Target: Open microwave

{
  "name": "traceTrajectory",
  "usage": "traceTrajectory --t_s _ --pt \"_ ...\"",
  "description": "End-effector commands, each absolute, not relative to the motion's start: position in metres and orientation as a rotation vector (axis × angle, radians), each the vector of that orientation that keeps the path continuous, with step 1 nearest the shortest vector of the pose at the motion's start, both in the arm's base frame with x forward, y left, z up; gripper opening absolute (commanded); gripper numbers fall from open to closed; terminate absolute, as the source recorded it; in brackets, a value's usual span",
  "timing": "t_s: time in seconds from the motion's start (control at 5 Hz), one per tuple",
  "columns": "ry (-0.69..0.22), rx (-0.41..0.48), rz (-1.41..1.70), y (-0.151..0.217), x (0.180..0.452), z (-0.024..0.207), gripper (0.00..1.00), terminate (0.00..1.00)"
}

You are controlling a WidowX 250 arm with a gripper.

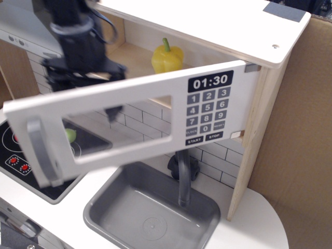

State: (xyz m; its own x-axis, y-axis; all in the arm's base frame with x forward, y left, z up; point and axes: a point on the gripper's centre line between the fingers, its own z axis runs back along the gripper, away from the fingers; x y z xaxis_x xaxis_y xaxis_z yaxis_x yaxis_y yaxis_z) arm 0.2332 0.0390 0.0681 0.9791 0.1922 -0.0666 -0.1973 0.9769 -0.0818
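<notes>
The microwave [218, 26] is a pale wood box at the top, with a yellow pepper [167, 57] inside. Its white door [140, 150] is hinged on the right and stands swung well out toward me. The door carries the grey bar handle [41, 153] at its left end and the black keypad [207, 111] at the right. My black gripper [83, 80] is behind the door's upper left edge, in the opening. It looks open: one fingertip [110, 113] shows through the clear window, the other is hidden by the door frame.
A grey sink [98, 212] with a dark faucet [182, 176] lies below the door. A black stove [15, 163] is at the left, with a green ball [70, 135] seen through the window. A grey range hood [21, 26] is at top left, cardboard [295, 135] at the right.
</notes>
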Motion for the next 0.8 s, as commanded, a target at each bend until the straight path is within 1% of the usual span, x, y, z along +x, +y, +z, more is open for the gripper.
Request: traceTrajectory --t_s 0.0,0.2,0.4,0.6 --pt "0.029 -0.097 0.132 -0.006 0.232 0.072 1.00 0.00" --pt "-0.006 -0.108 0.129 -0.007 0.232 0.076 1.00 0.00" --pt "-0.063 -0.113 0.185 0.026 0.243 0.082 1.00 0.00" --pt "-0.125 -0.099 0.248 0.066 0.251 0.080 1.00 0.00"
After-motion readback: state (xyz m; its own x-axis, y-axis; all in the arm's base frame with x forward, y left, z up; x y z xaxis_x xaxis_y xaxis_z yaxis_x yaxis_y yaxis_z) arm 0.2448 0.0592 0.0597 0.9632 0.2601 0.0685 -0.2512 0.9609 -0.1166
